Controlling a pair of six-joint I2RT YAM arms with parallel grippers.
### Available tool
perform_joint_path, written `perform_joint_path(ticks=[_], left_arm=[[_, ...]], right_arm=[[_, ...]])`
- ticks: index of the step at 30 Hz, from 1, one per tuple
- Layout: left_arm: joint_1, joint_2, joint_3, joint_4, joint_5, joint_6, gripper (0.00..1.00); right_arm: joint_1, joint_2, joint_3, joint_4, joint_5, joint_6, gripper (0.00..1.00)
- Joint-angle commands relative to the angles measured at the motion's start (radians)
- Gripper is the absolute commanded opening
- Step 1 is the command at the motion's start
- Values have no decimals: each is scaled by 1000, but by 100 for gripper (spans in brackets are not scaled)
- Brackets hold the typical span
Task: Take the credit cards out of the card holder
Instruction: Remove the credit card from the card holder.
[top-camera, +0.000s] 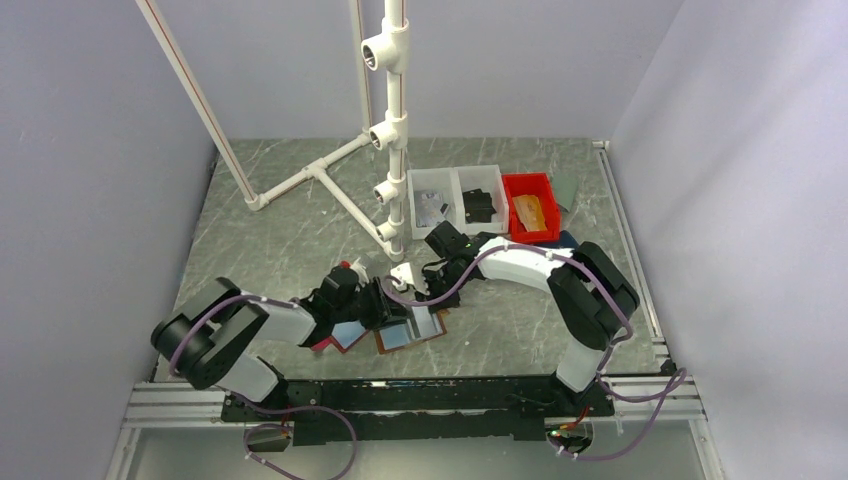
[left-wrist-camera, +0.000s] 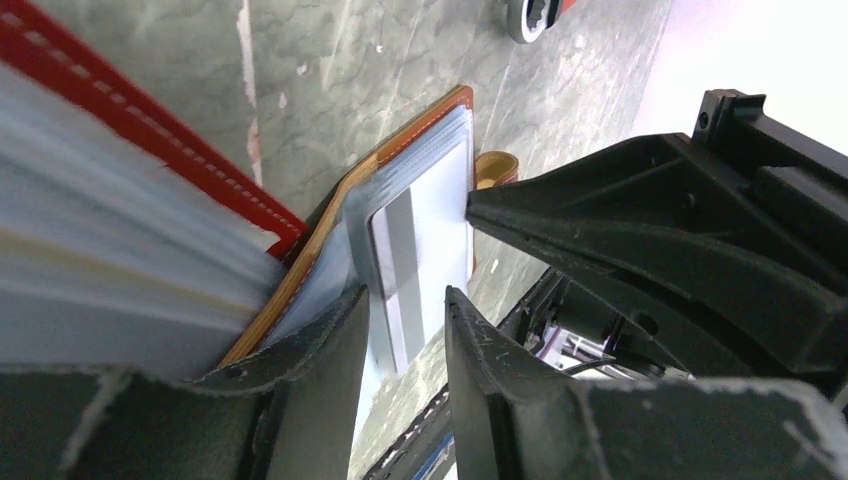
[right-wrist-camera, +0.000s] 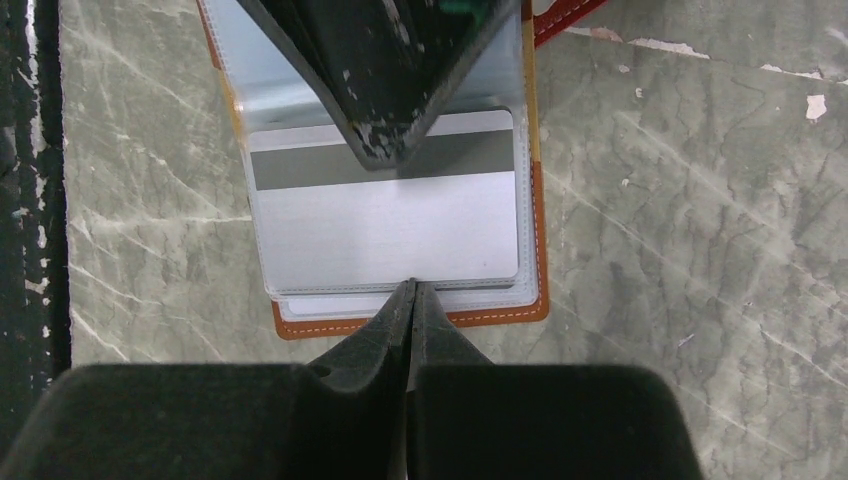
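Note:
A brown leather card holder (top-camera: 412, 330) lies open on the table, its clear sleeves up. In the right wrist view the top sleeve (right-wrist-camera: 385, 225) holds a silver card (right-wrist-camera: 385, 165) with a dark stripe. My right gripper (right-wrist-camera: 410, 287) is shut, its tips touching the sleeve's near edge; whether they pinch it I cannot tell. My left gripper (left-wrist-camera: 405, 320) is open, one finger on each side of the card's end (left-wrist-camera: 420, 250), and one of its fingers (right-wrist-camera: 385, 90) rests over the card. The left gripper's tip (left-wrist-camera: 475, 205) sits at the sleeve's other edge.
A red-edged cover with a thick stack of sleeves (left-wrist-camera: 120, 200) lies to the left, by the left gripper. A white part of my right gripper's mount shows just behind the holder. White bins (top-camera: 455, 200), a red bin (top-camera: 530, 208) and a white pipe frame (top-camera: 390, 150) stand at the back.

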Motion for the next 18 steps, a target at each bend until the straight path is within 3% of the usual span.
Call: perform_joint_path(ticks=[1,7,15,18], left_arm=[[3,84,12,78,38,-8,39],[3,98,-11,97,18,-38,37],[3,14,-20,33,-25,-14,13],[5,3,-20,40,-17,-4,13]], right_arm=[[29,31,26,-4,0,11,0],[77,51,49,-18,-50,32,0],[82,63,63,-6,-45,73,0],[81,63,72,-5,-85,98,0]])
